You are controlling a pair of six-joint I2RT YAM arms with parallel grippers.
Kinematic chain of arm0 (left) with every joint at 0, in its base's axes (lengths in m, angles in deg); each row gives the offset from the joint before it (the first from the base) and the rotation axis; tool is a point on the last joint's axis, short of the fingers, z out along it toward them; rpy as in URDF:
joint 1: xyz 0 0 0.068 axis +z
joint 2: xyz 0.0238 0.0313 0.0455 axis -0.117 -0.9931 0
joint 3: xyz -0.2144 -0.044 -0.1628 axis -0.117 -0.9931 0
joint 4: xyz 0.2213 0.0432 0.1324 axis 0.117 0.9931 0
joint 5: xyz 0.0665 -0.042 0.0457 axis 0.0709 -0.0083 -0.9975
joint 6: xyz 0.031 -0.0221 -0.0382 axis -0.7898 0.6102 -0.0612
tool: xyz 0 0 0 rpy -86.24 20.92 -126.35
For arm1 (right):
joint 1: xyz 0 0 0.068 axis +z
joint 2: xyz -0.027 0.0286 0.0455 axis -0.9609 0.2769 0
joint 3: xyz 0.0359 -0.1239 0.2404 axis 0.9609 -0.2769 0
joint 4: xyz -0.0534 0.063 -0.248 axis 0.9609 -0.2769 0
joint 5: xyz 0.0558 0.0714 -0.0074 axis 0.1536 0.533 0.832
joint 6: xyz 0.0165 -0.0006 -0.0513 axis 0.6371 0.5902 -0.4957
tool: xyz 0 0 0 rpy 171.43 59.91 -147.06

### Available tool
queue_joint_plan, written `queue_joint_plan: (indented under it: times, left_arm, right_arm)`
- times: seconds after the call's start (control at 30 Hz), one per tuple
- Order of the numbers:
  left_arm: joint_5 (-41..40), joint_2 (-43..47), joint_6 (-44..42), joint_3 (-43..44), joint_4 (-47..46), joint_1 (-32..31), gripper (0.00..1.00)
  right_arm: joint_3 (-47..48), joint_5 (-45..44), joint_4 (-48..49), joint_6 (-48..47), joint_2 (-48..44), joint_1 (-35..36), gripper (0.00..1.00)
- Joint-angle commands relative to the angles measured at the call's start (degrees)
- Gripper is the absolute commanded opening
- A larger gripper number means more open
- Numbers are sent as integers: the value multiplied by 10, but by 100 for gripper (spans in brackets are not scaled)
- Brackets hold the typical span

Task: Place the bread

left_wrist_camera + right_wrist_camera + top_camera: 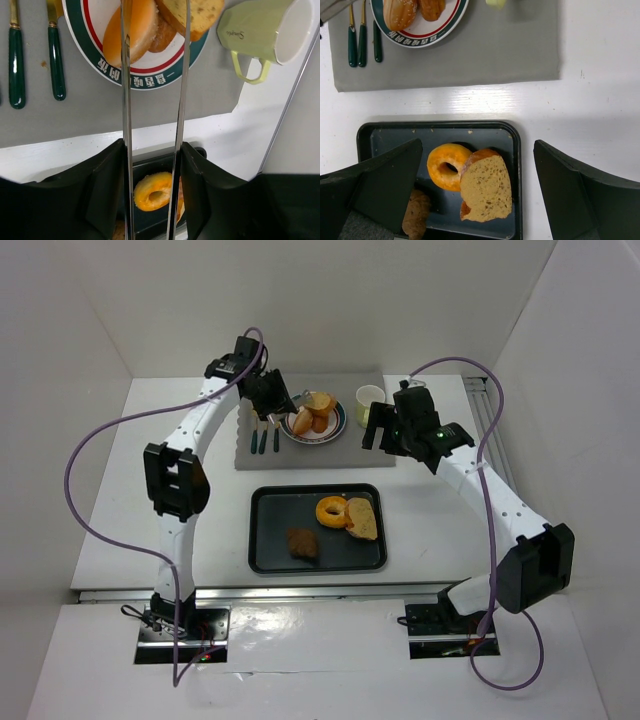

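Observation:
My left gripper (152, 160) (272, 398) hangs over the placemat, shut on a pair of metal tongs (126, 100). The tongs' arms stand apart and reach to the plate (145, 75) (315, 435). An oval bread roll (137, 27) (303, 421) lies on the plate, partly between the arms, beside a bread slice (197, 15). My right gripper (477, 150) (385, 430) is open and empty, high up beyond the black tray (515, 150) (317, 558). On the tray lie a donut (445, 165), a bread slice (487, 187) and a brown piece (417, 215).
A grey placemat (495, 55) carries the plate, green-handled cutlery (55, 55) (265, 440) at its left and a pale green mug (255, 30) (370, 404) at its right. White walls close in the table on three sides.

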Motion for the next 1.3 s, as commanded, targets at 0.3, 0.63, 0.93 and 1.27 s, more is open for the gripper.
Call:
queue_joint_plan:
  times: [0.3, 0.63, 0.93, 1.27]
  left_arm:
    - [-28, 146, -93, 10, 55, 0, 57]
    - [-81, 316, -182, -198, 55, -13, 51]
    - [-257, 484, -164, -370, 55, -35, 49]
    - [-375, 451, -155, -519, -172, 77, 56]
  right_arm:
    - [-6, 17, 9, -5, 3, -4, 99]
    - [-12, 9, 15, 12, -2, -4, 99]
    - [-29, 21, 33, 25, 9, -4, 99]
    - [-23, -11, 45, 30, 2, 1, 99]
